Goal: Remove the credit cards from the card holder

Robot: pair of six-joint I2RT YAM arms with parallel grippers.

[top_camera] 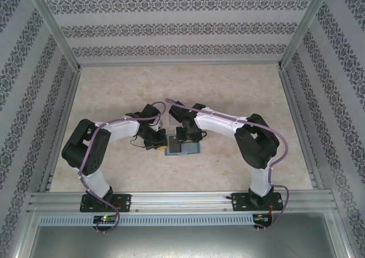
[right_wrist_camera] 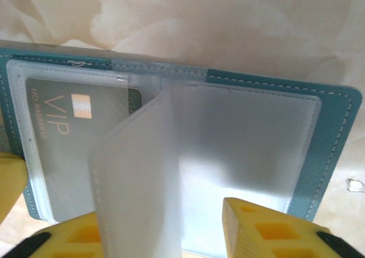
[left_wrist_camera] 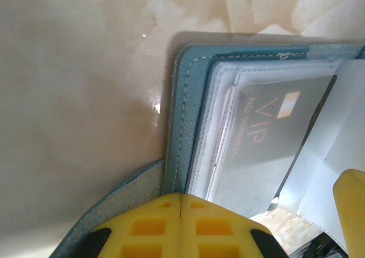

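Note:
The teal card holder (top_camera: pixel 182 149) lies open on the table between both arms. In the left wrist view the holder's (left_wrist_camera: pixel 185 115) stitched edge runs straight into my left gripper (left_wrist_camera: pixel 181 198), whose yellow fingers are pressed together on it. A grey VIP credit card (left_wrist_camera: pixel 268 138) sits inside a clear sleeve on one half. My right gripper (right_wrist_camera: pixel 162 224) is open, and a frosted sleeve page (right_wrist_camera: pixel 137 178) stands upright between its fingers. The same card (right_wrist_camera: pixel 74 138) lies left of that page, and the other half of the holder (right_wrist_camera: pixel 336 127) holds a flat sleeve. The pale card is visible.
The holder rests on a beige marbled tabletop (top_camera: pixel 239 93) enclosed by patterned walls. Both arms (top_camera: pixel 122 127) crowd the centre with their wrists nearly touching. A yellow fingertip of the right gripper (left_wrist_camera: pixel 351 212) pokes into the left wrist view.

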